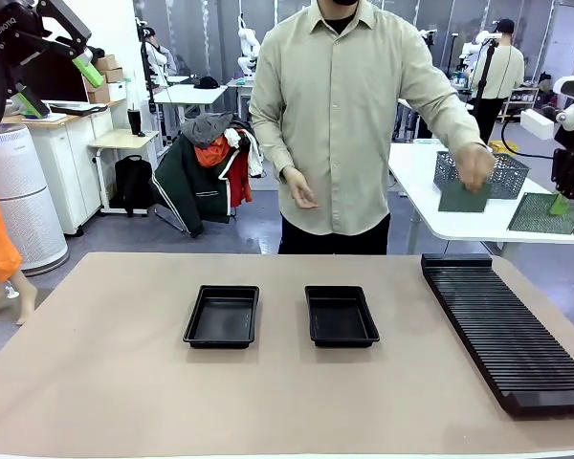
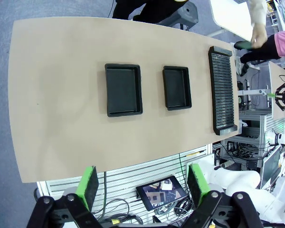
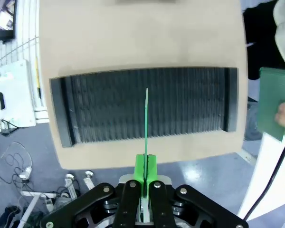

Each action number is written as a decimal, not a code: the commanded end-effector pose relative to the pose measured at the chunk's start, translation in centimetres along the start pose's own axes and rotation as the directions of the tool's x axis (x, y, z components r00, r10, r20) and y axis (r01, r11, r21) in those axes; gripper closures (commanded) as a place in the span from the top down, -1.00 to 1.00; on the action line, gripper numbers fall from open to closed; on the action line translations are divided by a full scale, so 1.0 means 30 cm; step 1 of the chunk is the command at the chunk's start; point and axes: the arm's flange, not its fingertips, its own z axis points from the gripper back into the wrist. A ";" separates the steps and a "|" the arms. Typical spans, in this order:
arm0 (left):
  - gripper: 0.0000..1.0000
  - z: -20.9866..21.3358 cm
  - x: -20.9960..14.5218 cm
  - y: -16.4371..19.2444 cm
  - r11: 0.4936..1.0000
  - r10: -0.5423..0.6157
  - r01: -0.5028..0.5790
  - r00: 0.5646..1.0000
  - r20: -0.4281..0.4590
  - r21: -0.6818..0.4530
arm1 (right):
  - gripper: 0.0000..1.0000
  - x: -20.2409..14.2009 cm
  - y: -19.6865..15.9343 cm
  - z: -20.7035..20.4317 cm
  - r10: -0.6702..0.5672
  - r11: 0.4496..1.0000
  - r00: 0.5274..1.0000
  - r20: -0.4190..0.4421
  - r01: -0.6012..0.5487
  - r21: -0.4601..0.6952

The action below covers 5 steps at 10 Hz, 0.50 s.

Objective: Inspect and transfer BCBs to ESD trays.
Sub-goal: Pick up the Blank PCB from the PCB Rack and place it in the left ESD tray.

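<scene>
Two black ESD trays [image 1: 222,316] [image 1: 341,316] lie side by side mid-table, both with nothing in them; the left wrist view shows them from above [image 2: 123,89] [image 2: 176,88]. My right gripper [image 1: 561,201] hangs at the far right, shut on a green BCB [image 1: 543,214]. In its wrist view that BCB [image 3: 146,118] shows edge-on between the shut fingers [image 3: 146,168], high above the rack. The person's hand holds a second BCB [image 1: 464,197] [image 3: 271,107] by the mesh basket. My left gripper [image 1: 57,84] [image 2: 143,187] is raised at top left, open, with nothing in it.
A long black ribbed rack [image 1: 507,330] [image 2: 223,90] [image 3: 147,104] lies along the table's right side. A grey wire mesh basket [image 1: 502,172] stands on a white table behind. The person stands at the far edge, other hand held at the waist.
</scene>
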 end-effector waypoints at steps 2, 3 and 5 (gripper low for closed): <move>1.00 0.001 -0.004 0.005 1.000 -0.001 0.001 1.000 0.000 -0.009 | -0.95 0.160 0.242 -0.006 -0.206 0.977 0.975 0.080 0.201 0.075; 1.00 0.001 -0.004 0.005 1.000 -0.001 0.001 1.000 0.000 -0.009 | -0.95 0.199 0.309 -0.009 -0.241 0.969 0.964 0.114 0.231 0.091; 1.00 0.001 -0.004 0.005 1.000 -0.001 0.001 1.000 0.000 -0.009 | -0.95 0.258 0.422 -0.027 -0.257 0.960 0.957 0.131 0.237 0.152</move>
